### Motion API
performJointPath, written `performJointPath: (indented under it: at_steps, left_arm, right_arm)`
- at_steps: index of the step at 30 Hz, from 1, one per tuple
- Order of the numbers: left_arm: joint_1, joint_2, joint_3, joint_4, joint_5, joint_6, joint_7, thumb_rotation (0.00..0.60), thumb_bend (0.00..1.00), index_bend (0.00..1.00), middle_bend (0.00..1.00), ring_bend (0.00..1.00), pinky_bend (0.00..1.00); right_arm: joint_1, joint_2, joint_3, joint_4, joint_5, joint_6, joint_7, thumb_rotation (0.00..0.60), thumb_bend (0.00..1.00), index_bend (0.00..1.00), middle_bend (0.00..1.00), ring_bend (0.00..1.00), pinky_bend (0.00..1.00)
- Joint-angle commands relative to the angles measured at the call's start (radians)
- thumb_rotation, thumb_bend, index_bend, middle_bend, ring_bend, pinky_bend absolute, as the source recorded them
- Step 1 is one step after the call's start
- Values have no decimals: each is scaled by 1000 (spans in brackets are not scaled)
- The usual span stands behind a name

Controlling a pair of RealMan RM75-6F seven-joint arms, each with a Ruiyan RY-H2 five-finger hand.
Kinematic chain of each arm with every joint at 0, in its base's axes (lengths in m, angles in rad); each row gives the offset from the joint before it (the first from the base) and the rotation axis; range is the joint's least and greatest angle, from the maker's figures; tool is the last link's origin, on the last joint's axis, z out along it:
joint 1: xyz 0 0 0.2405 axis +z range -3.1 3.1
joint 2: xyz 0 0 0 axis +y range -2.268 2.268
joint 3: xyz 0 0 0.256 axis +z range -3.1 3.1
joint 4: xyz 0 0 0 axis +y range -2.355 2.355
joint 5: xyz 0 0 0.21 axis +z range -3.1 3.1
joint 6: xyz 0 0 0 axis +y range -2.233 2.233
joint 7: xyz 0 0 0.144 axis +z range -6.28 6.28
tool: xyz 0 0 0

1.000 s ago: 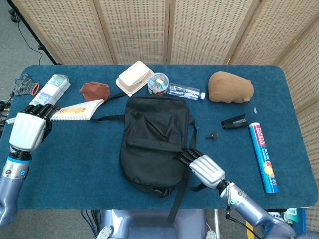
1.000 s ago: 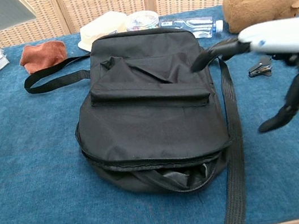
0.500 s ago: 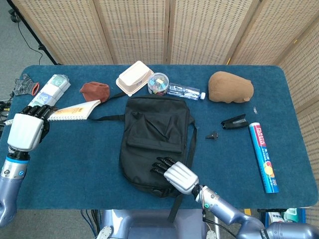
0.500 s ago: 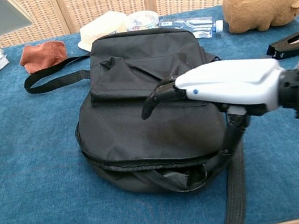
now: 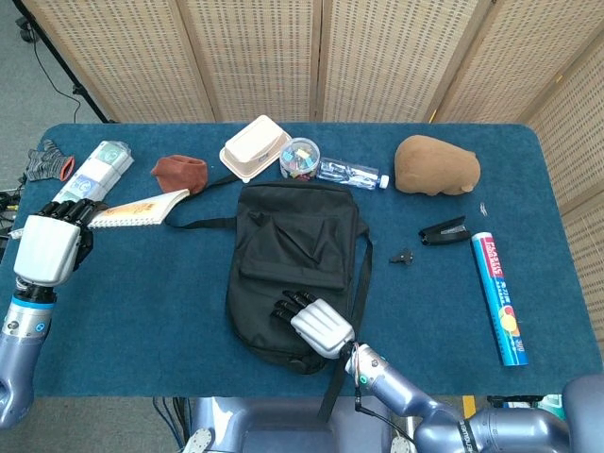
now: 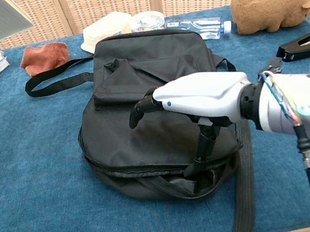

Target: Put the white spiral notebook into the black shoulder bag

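Chest view shows the right hand (image 6: 199,94) over the near end of the black bag (image 6: 138,89), fingers apart and holding nothing; its thumb reaches down to the bag's unzipped front edge, though contact there cannot be told. From the head view the same hand (image 5: 316,324) lies over the bag's lower part (image 5: 293,236), beside the strap (image 5: 361,283) that runs off the near table edge. The left hand (image 5: 52,243) hangs at the far left of the blue table (image 5: 142,311), fingers curled, holding the white notebook (image 5: 143,209) up off the table. Bare cloth lies between notebook and bag. Since a second ago the right hand has slid from the bag's right side to above its opening, while the left hand has stayed put.
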Motion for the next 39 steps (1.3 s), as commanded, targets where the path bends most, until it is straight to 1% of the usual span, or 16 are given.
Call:
performJointPath:
  at_steps: [1,7,8,9,11,13,15,16,19,22,25,30,34,36,39]
  left_arm:
    - [0,-2,0,4,-2,-1,-6,600,906,742,693,498,666]
    - [3,-6,3,19,-3,1,-16,600,905,742,693,498,666]
    - [4,-6,3,21,-3,1,-19,600,905,742,693,498,666]
    - [4,-6,3,23,-3,2,-21,600,906,742,693,498,666]
    - [6,-5,3,26,-4,4,-25,600,905,742,693,498,666]
    - [7,-4,3,28,-4,5,-29,600,905,742,693,498,666]
    - [9,-4,4,30,-3,7,-31,600,905,742,693,498,666]
    - [9,-3,5,31,-3,7,-33,600,905,742,693,498,666]
    - [11,-2,6,34,-2,11,-40,600,905,742,693,498,666]
    - [14,-1,8,37,3,17,-44,600,905,742,692,498,666]
    - [16,-3,10,43,8,23,-54,600,905,742,693,498,666]
    - [14,-20,23,84,45,51,-108,600,905,742,693,500,666]
    - [10,-62,30,170,97,118,-196,600,905,742,693,503,670]
    - [7,-86,33,219,125,163,-248,600,904,742,693,503,670]
    - [5,-120,37,283,156,224,-306,600,904,745,693,504,670]
  right_arm:
    - [10,-8,-4,4,15,7,-15,600,0,198,166,70,125]
    - [21,-23,-20,23,34,32,-54,600,2,212,177,71,125]
    - [22,-25,-25,29,36,39,-65,600,17,215,179,73,126]
    - [22,-27,-27,31,38,45,-69,600,68,220,184,79,129]
    - [21,-29,-34,35,39,57,-76,600,211,236,198,96,143]
    - [20,-30,-38,36,38,65,-80,600,397,260,221,121,175]
    - [19,-29,-45,38,36,75,-89,600,518,275,236,138,198]
    - [19,-28,-48,40,35,78,-94,600,597,287,249,152,213]
    - [16,-23,-57,40,30,95,-105,600,722,319,291,194,263]
    - [11,-14,-64,35,26,105,-103,600,762,362,339,247,342]
    - [5,-7,-65,32,20,110,-72,600,763,414,397,310,410]
    - [-6,3,-54,34,4,113,20,600,763,496,476,386,481]
    - [-21,14,-25,34,-10,120,149,600,764,559,528,432,518]
    - [-29,20,-1,31,-3,121,224,600,766,574,540,441,524]
    - [-33,33,33,28,22,117,295,600,769,586,551,449,527]
